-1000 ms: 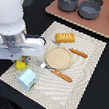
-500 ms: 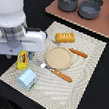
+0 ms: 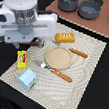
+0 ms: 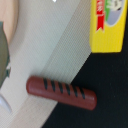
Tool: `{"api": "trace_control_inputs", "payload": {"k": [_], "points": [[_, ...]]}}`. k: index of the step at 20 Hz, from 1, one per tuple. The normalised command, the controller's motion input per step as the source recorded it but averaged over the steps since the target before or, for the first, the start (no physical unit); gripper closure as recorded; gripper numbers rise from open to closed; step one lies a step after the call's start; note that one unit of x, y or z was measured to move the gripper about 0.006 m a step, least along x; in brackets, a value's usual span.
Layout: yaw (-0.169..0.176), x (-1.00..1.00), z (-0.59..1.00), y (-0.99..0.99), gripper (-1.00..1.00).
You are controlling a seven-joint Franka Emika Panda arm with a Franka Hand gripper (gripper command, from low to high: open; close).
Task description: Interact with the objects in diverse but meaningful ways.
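Sausage point(image 4: 61, 92), red-brown with dark grill stripes, lies right below my wrist camera, half on the pale woven placemat point(image 3: 82, 80) and half on the dark desk point(image 3: 103, 88). Just beside it is the small yellow packet with a red mark point(image 4: 107, 25), at the mat's left edge in the exterior view point(image 3: 21, 60). My end effector is in view under my white arm point(image 3: 23, 17), its fingers part open. Nearer on the mat sits the pale blue carton point(image 3: 27, 79). Right of my arm lie the orange ridged bread loaf point(image 3: 64, 38), round tan plate point(image 3: 58, 57), knife point(image 3: 77, 52) and fork point(image 3: 57, 71). Far off, two dark grey pots point(image 3: 78, 3) stand on a brown board.
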Motion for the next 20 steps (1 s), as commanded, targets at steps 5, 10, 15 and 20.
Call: {"api": "trace_control_inputs", "payload": {"k": [5,10,15,20], "points": [[0.232,-0.04,-0.11,0.38,-1.00],[0.180,-0.18,-0.15,0.39,-1.00],[0.117,-0.07,-0.08,0.29,-1.00],[0.068,-0.20,-0.22,0.17,-1.00]]}}
